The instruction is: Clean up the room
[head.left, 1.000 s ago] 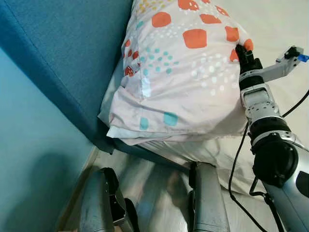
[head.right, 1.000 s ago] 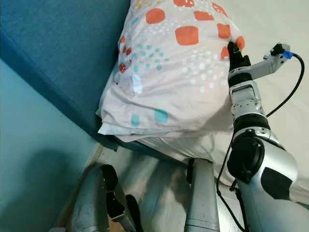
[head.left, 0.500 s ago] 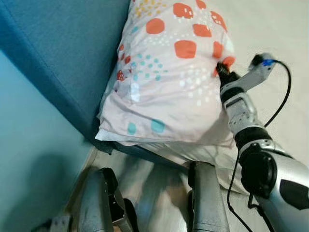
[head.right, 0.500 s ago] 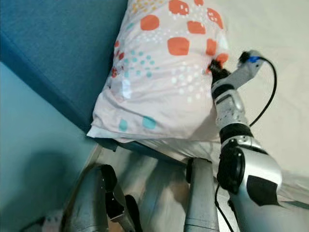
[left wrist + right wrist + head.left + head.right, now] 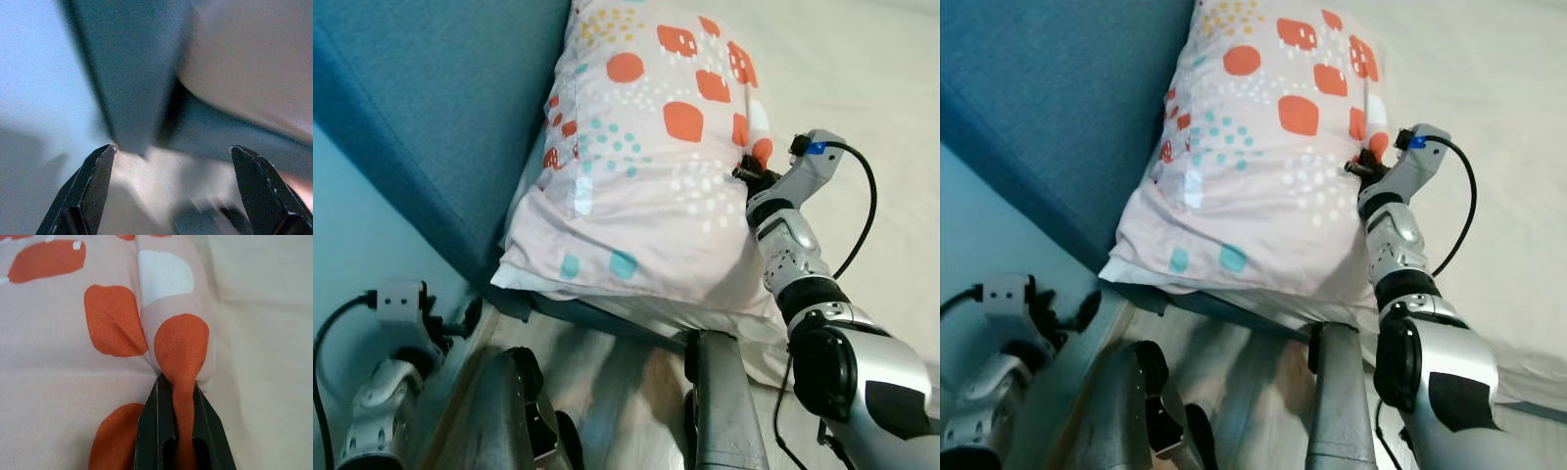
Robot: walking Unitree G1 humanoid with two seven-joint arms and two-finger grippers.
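My right gripper (image 5: 177,431): pinching a fold of the pillow (image 5: 636,166)
My left gripper (image 5: 171,191): fingers spread, low beside the blue headboard (image 5: 440,98)
Pillow: lying on the bed (image 5: 862,88)

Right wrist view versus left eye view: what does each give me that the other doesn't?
Right wrist view alone: close up, the right claw shut on a pinched fold of the pillow, at an orange patch.

Left eye view alone: the blue headboard along the pillow's left side, the left claw low by the wall, and the robot's legs.

Both: the patterned pillow lying on the cream sheet, with the right claw at its edge.
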